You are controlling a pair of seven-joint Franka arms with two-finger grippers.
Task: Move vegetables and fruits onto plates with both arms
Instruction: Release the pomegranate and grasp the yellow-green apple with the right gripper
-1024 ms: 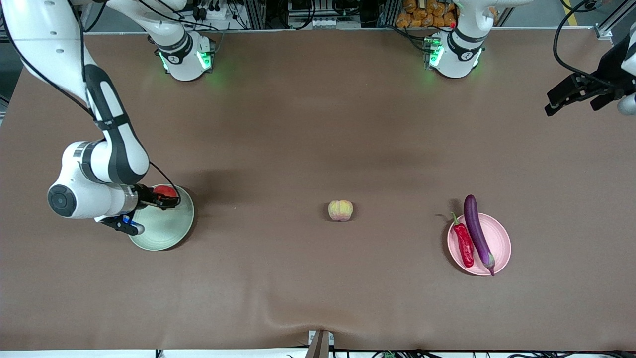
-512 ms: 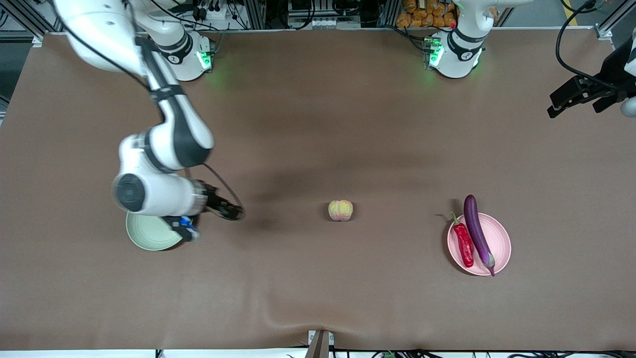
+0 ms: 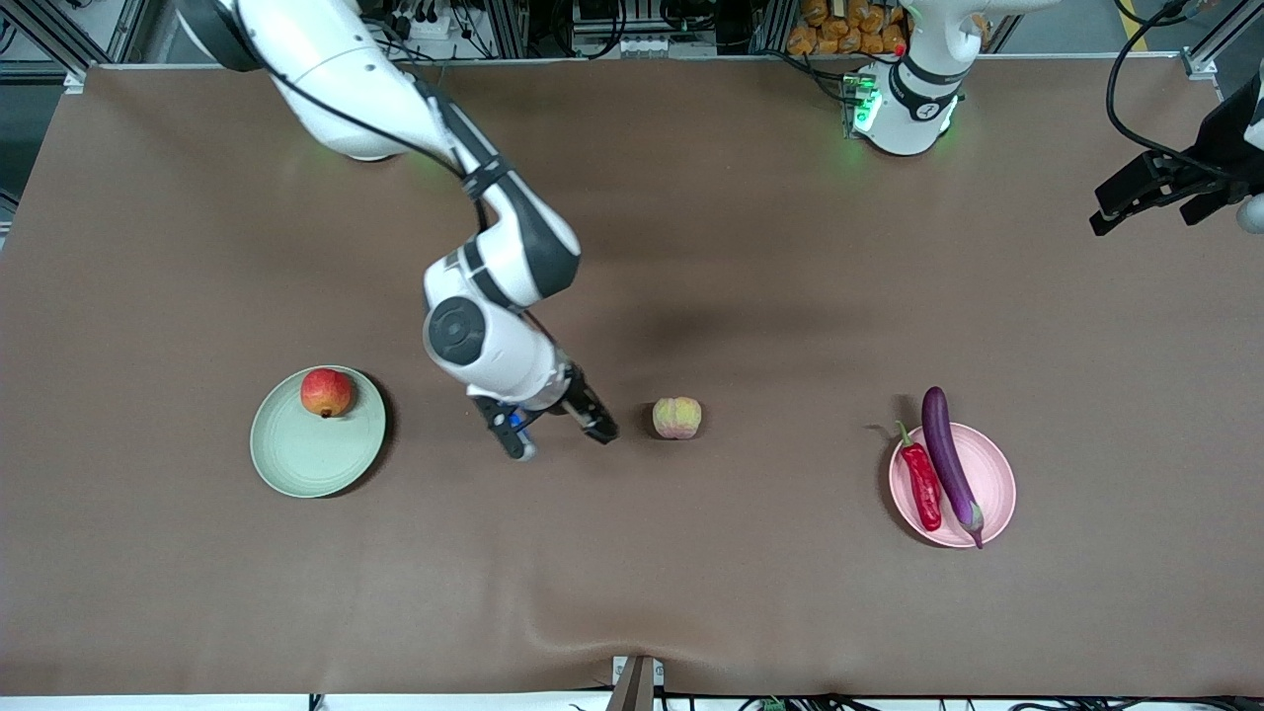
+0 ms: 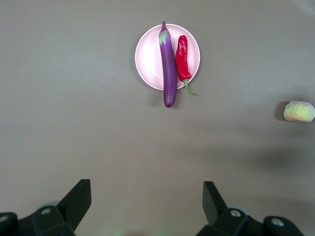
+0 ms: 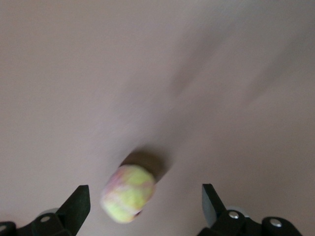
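The red-orange apple-like fruit lies on the pale green plate toward the right arm's end. The pale peach-like fruit sits on the table mid-way; it also shows in the right wrist view and the left wrist view. My right gripper is open and empty, low beside the peach on the green plate's side. The purple eggplant and red chili lie on the pink plate, as the left wrist view shows. My left gripper is open, waiting high at its table end.
The brown table cover has a raised wrinkle at its near edge. Both arm bases stand along the edge farthest from the front camera; the left arm's base glows green.
My right gripper has left the apple-like fruit on the green plate and swung across the table to just beside the peach. The left arm has barely moved.
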